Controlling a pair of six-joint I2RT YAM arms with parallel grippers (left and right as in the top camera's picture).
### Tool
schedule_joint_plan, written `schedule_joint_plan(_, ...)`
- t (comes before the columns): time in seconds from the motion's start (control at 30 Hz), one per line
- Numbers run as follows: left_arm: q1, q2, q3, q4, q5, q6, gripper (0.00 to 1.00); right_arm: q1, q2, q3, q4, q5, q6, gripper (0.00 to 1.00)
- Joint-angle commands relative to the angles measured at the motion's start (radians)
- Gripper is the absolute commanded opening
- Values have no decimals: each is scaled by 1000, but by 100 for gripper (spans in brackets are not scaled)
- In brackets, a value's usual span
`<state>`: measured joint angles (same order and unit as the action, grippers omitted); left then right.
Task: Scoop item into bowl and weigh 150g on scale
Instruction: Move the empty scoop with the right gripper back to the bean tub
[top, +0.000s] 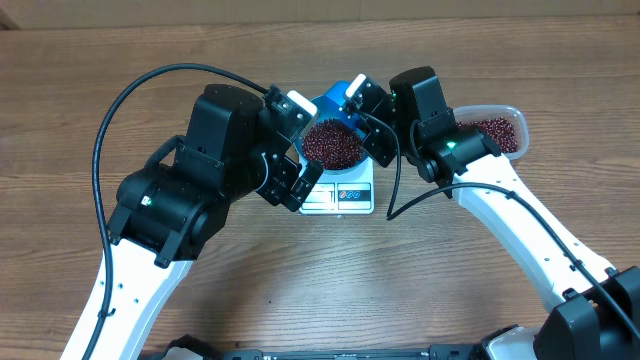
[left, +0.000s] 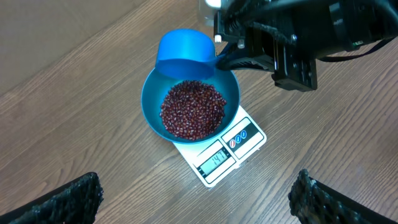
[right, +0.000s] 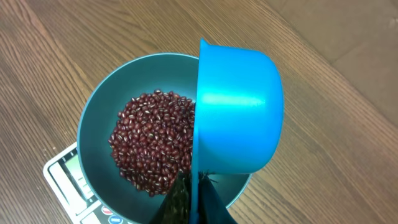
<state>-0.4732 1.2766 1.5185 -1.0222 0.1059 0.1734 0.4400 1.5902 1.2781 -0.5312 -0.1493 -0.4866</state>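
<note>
The right gripper (right: 196, 202) is clenched on the handle of a small blue plastic scoop (right: 239, 124). Its two fingers (right: 177, 202) pinch the handle so that the cup juts straight out ahead of them. The scoop is rolled onto its side, with its mouth turned toward the round, deep, smooth-sided blue bowl (right: 99, 106) just below and beyond the fingertips. That tilt looks meant to let a load slide out. In the left wrist view the inside of the cup shows bare blue, so it is probably spent.

The small dark red-brown beans (right: 152, 143) lie heaped in the bottom of the bowl. The bowl sits on the flat white square kitchen scale (left: 252, 142), so each pour registers at once. The scale's display strip (left: 216, 162) faces the left gripper's side; its digits appear to read 147.

The left gripper (left: 199, 202) hangs released, its fingers (left: 68, 199) spread wide and holding nothing. Bowl and scale lie ahead of the fingers and between them, well apart from either one. It is probably parked there so its camera can watch the readout. More beans wait in the clear plastic rectangular tub (top: 515, 112) behind the right fingers, beside that arm's wrist, within easy reach for a small top-up if the weight is short.
</note>
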Motion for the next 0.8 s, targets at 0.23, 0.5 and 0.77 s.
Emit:
schedule_joint_plan(0.23,2,-1,21,1,18,-14,100,-1,-44,32,85,118,261,4)
schedule_joint_plan(0.5,2,-1,21,1,18,-14,100,-2,-101,32,135,209,334,4)
schedule_joint_plan(0.77,2,-1,21,1,18,-14,100,-4,-116,32,131,519,334,4)
